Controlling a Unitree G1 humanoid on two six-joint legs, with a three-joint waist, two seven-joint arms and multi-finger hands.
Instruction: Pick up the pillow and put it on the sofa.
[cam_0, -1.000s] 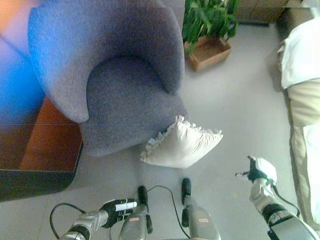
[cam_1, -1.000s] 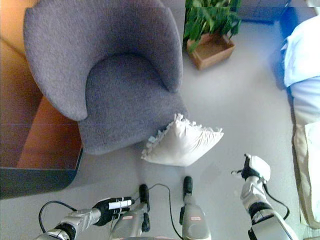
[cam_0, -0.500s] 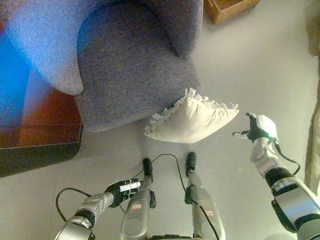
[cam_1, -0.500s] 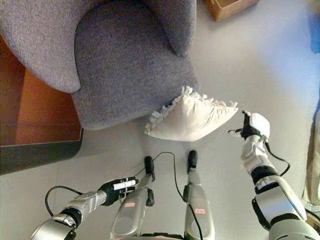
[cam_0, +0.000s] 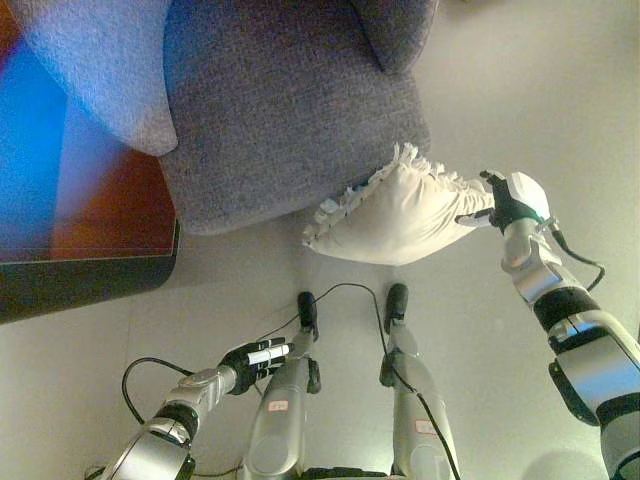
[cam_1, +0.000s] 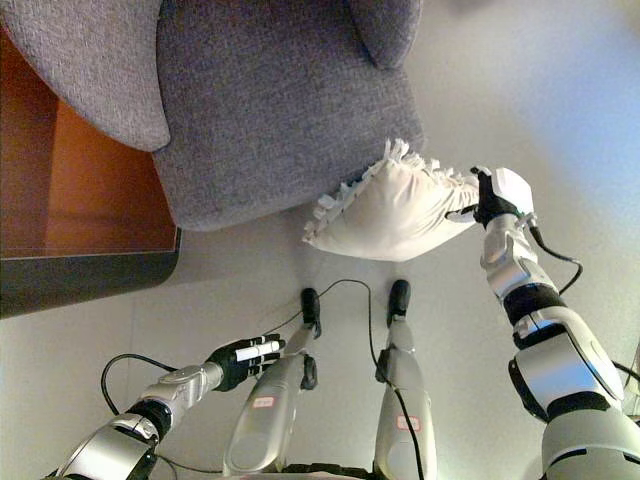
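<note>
A cream pillow (cam_0: 395, 215) with a frilled edge lies on the grey floor, leaning against the front of the grey upholstered sofa chair (cam_0: 290, 110). My right hand (cam_0: 508, 200) is at the pillow's right corner, its fingers relaxed and touching the corner. It also shows in the right eye view (cam_1: 495, 195). My left hand (cam_0: 255, 357) hangs low at the lower left, away from the pillow, fingers relaxed and holding nothing.
A low table (cam_1: 90, 200) with a brown wooden top and a dark edge stands to the left of the chair. Grey floor stretches to the right of the pillow and chair.
The camera has tilted down and closer to the chair. My right hand has moved down and left from the floor side to the pillow's right corner. The left hand stays low.
</note>
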